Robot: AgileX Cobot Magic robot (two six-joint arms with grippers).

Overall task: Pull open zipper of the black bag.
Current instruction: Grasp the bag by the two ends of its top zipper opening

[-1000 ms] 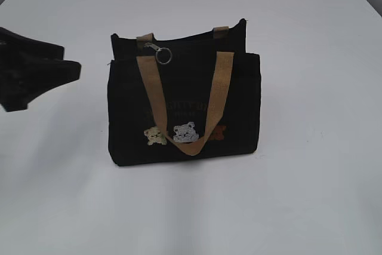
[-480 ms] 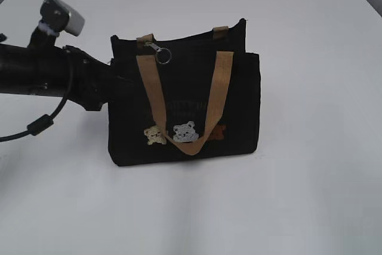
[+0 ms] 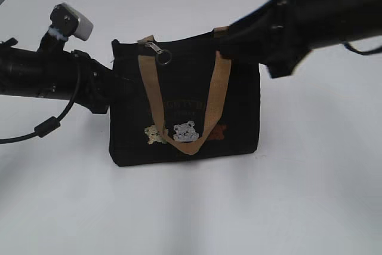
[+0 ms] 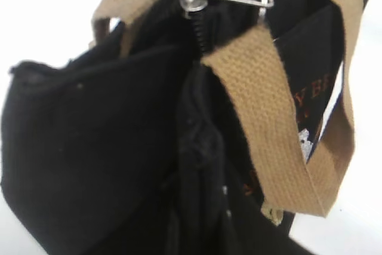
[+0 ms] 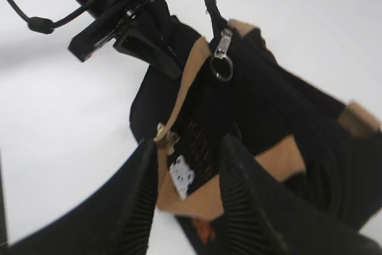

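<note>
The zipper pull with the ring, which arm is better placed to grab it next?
Probably the right. Its gripper is open above the black bag, facing the zipper pull. The left gripper is pressed against the bag's end nearest the pull, seemingly holding it steady.

The black bag (image 3: 185, 106) stands upright on the table (image 3: 191, 207). The left gripper (image 3: 110, 82) sits at its left end, the right gripper (image 3: 230, 43) above its right top corner, the zipper (image 3: 156, 49) pull top-left
</note>
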